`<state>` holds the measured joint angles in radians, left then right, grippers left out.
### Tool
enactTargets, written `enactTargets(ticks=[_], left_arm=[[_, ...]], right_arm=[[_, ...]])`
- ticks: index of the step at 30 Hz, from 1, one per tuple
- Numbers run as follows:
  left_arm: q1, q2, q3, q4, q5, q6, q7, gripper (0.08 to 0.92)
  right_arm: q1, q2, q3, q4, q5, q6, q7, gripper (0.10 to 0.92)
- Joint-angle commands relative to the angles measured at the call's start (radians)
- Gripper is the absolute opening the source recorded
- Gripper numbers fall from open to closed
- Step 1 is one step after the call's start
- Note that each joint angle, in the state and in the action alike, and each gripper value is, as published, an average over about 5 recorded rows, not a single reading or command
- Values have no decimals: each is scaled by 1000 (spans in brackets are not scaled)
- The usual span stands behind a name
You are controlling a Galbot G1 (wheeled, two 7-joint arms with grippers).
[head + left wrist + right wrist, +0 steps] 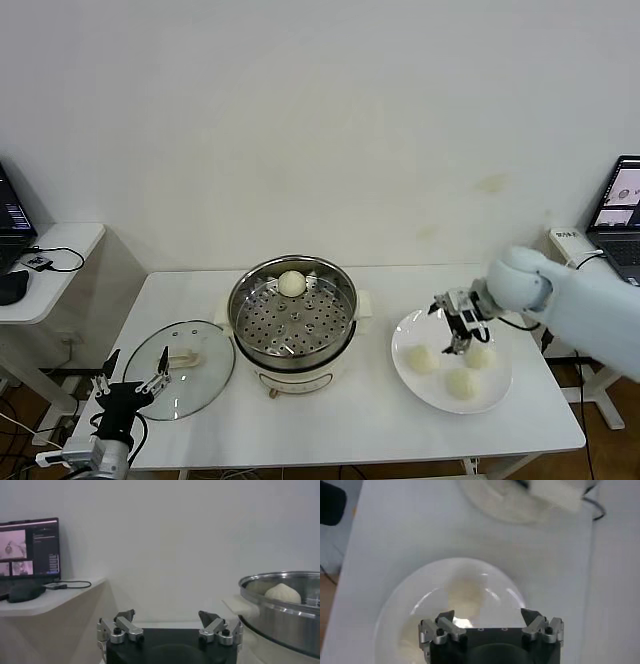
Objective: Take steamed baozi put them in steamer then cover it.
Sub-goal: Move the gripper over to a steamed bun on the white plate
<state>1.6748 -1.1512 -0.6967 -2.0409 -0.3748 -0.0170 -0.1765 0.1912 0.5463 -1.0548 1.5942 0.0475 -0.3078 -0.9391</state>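
Note:
The steamer (292,318) stands at the table's middle, its steel pot uncovered, with one baozi (291,284) on the perforated tray at the far side. Three more baozi (424,359) (462,383) (481,356) lie on a white plate (420,388) to the right. My right gripper (460,325) hangs open just above that plate, empty. In the right wrist view its jaws (487,615) stand wide over a baozi (465,595). Open and empty, my left gripper (132,375) hangs high at the table's front left corner. The left wrist view shows the steamer (285,612) and its baozi (283,593).
A glass lid (195,378) lies flat on the table left of the steamer, beside my left gripper. A side desk (45,270) with a laptop and mouse stands at the far left. Another laptop (620,215) sits at the far right.

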Motion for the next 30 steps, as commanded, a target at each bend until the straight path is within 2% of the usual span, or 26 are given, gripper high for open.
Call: enactTargets(ticks=[1,24,30], left_arm=[[3,-1,-1,5,2,-1,1,823],[2,-6,-8,-4,7,-3,3,823],[-2,-7,-9,6,8,-4,3,823]], right_arm=[[-153,-14,72,-10,-63,-13,-4,823],[-253,156,149,-198,-126,25,37,821],[-251,179,147,-207,-142,16,39,767]])
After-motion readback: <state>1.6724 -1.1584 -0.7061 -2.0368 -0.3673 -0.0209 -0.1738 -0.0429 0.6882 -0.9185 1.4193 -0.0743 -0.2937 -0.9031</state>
